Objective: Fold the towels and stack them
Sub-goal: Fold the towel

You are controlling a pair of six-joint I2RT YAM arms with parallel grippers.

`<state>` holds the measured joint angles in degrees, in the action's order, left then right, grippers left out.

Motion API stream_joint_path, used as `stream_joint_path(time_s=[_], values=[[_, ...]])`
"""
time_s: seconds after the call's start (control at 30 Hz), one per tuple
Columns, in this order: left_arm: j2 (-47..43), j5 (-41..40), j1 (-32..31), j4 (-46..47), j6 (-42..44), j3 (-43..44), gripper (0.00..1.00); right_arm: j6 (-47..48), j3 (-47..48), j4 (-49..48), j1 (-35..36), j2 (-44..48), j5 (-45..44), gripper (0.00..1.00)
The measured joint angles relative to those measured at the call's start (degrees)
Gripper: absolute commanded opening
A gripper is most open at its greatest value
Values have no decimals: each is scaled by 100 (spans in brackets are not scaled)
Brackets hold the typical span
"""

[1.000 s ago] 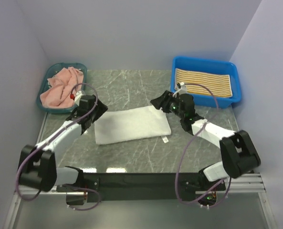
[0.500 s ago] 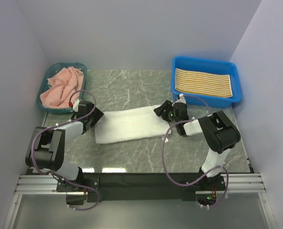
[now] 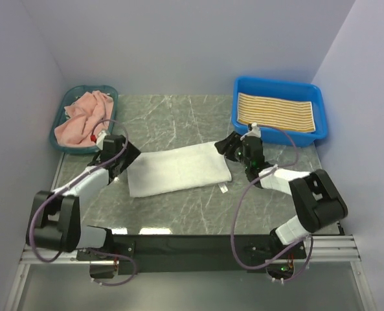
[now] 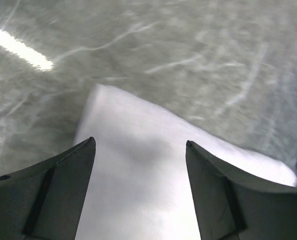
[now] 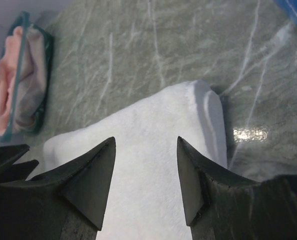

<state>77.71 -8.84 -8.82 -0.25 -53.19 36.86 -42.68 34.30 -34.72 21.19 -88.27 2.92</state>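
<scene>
I see the white towel (image 3: 179, 170) lying flat mid-worktop (image 3: 179, 123); my left fingers (image 4: 58, 190) are spread wide over its left end; my right fingers (image 5: 88, 185) are partly open over its right end, neither pair pinching cloth.

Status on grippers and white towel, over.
Left gripper open at left end of white towel. Right gripper partly open at its right end. Towel folded flat on table, unheld. Nothing in the way.
</scene>
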Motion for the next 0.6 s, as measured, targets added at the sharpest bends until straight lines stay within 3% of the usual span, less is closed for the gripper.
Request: stream_joint_path(time_s=[0.17, 0.3, 0.5, 0.6], values=[[-962, -240, -476, -660, 33, 358, 70, 22, -70, 549, 63, 835, 232, 50], [-1532, -249, -684, -686, -114, -116, 59, -111, -605, 601, 103, 1241, 481, 49], [-1287, -142, -879, -752, -474, -1311, 48, -330, -1502, 737, 107, 1180, 732, 46], [-1375, -251, -883, -638, -726, -1403, 46, -409, -1685, 640, 107, 1078, 778, 45]])
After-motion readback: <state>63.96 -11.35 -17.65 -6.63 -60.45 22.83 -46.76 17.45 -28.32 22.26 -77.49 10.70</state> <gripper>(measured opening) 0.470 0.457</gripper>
